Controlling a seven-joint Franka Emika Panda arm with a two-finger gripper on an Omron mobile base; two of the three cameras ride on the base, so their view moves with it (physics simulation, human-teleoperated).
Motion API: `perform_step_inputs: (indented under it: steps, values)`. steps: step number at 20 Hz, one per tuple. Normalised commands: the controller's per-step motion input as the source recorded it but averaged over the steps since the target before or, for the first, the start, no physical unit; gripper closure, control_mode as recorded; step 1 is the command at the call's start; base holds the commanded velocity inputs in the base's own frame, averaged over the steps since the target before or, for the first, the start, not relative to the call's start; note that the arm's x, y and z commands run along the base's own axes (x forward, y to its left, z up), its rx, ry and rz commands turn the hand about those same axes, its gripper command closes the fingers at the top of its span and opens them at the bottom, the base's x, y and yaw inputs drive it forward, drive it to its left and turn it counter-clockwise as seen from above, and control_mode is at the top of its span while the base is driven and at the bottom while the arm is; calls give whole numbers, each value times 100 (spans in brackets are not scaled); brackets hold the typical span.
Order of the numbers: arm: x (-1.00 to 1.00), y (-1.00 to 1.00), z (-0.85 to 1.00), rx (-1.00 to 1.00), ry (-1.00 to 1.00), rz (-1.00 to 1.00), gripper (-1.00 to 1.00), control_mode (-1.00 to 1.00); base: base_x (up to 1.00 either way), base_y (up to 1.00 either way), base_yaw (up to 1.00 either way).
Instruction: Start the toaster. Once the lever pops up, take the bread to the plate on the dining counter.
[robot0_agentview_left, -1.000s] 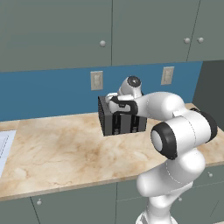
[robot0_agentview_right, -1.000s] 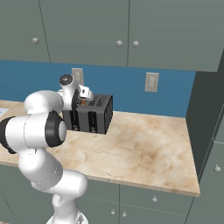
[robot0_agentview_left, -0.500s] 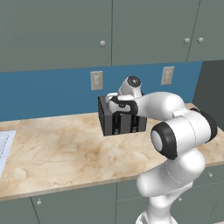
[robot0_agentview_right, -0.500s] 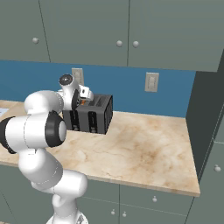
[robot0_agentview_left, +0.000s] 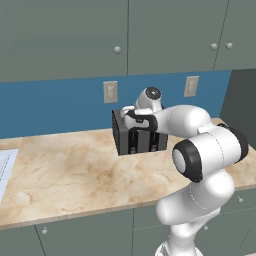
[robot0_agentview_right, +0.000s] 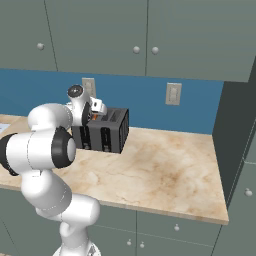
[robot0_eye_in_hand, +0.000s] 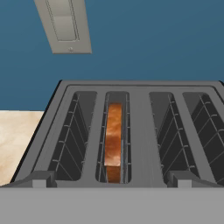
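Note:
The dark grey toaster (robot0_agentview_left: 142, 141) stands at the back of the marble counter, against the blue wall; it is also in the right base view (robot0_agentview_right: 107, 132). My gripper (robot0_agentview_left: 136, 120) hovers just above its front top edge (robot0_agentview_right: 95, 107). From the hand view I look down into the toaster's (robot0_eye_in_hand: 140, 131) several slots. The bread (robot0_eye_in_hand: 113, 135), orange-tan with a brown crust, stands on edge deep in the second slot from the left. My gripper (robot0_eye_in_hand: 111, 181) is open, its fingertips (robot0_eye_in_hand: 43, 179) spread wide with nothing between them. The plate and the dining counter are out of view.
Two wall light switches sit on the blue backsplash behind the toaster. Grey-green upper cabinets (robot0_agentview_left: 125, 35) hang overhead. A tall dark cabinet side (robot0_agentview_right: 237, 125) bounds the counter (robot0_agentview_right: 165, 170) on the right. A white sheet (robot0_agentview_left: 5, 170) lies at the counter's far left.

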Motion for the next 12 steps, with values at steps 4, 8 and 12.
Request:
perform_step_inputs:
  steps: [4, 8, 12]
  values:
    - [0, 0, 0, 0, 0, 0, -100, -100, 0, 0, 0]
    - [0, 0, 0, 0, 0, 0, -100, -100, 0, 0, 0]
    - [0, 0, 0, 0, 0, 0, -100, -100, 0, 0, 0]
